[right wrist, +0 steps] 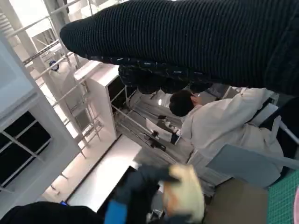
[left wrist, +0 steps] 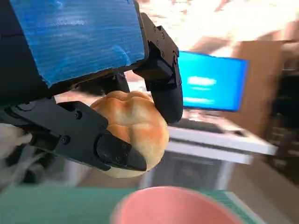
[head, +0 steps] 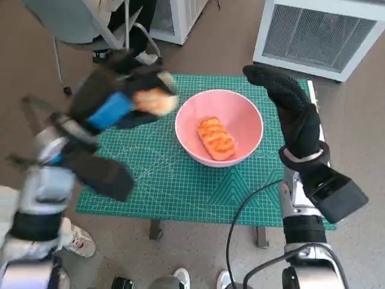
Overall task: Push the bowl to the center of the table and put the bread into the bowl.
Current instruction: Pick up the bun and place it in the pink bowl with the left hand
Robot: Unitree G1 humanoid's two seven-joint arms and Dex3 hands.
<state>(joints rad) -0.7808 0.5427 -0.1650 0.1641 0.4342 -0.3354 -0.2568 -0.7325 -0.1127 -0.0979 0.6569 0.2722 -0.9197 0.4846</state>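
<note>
A pink bowl (head: pixel 219 127) stands near the middle of the green cutting mat (head: pixel 180 186), with an orange glazed bread (head: pixel 216 138) lying inside it. My left hand (head: pixel 114 99) is raised above the mat just left of the bowl and grips a round golden bread roll (head: pixel 155 101). In the left wrist view the roll (left wrist: pixel 131 128) sits between the black fingers (left wrist: pixel 161 79), above the bowl's pink rim (left wrist: pixel 173 205). My right hand (head: pixel 289 99) in its black glove is lifted beside the bowl's right side, fingers together and holding nothing.
A white slatted appliance (head: pixel 319 36) stands on the floor beyond the table's far right corner. A grey chair (head: pixel 78 24) with a seated person (right wrist: pixel 224 126) is at the far left. Shoes (head: pixel 78 241) show by the near edge.
</note>
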